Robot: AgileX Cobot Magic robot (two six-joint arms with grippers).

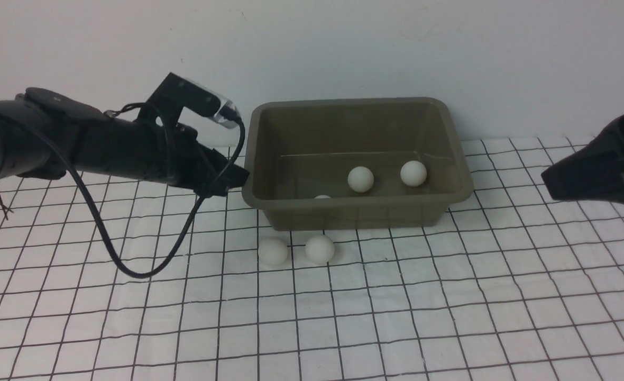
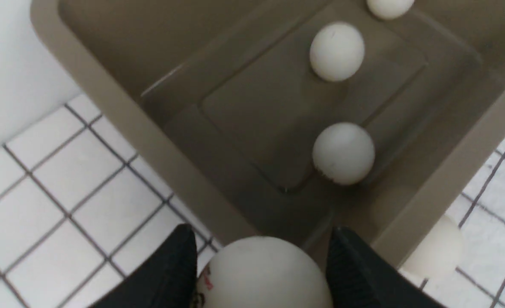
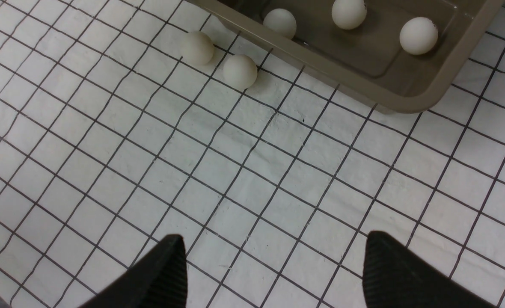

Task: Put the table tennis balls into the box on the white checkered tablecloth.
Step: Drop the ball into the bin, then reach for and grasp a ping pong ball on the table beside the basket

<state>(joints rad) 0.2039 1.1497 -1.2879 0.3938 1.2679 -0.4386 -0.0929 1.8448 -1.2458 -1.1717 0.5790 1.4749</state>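
Note:
The olive-grey box [image 1: 357, 214] stands on the white checkered tablecloth [image 1: 343, 317]. Three table tennis balls lie inside it: two in the open [image 1: 360, 179] [image 1: 413, 173] and one half hidden behind the front wall [image 1: 322, 197]. Two more balls [image 1: 273, 251] [image 1: 320, 248] rest on the cloth just in front of the box. My left gripper [image 1: 238, 177] hovers at the box's left rim, shut on a white ball [image 2: 263, 273] with a red and dark logo. My right gripper [image 3: 274, 248] is open and empty above bare cloth, right of the box.
A white wall rises directly behind the box. The left arm's black cable [image 1: 132, 264] loops down to the cloth left of the two loose balls. In the right wrist view the loose balls [image 3: 197, 48] [image 3: 239, 71] lie beside the box's long wall [image 3: 342, 81].

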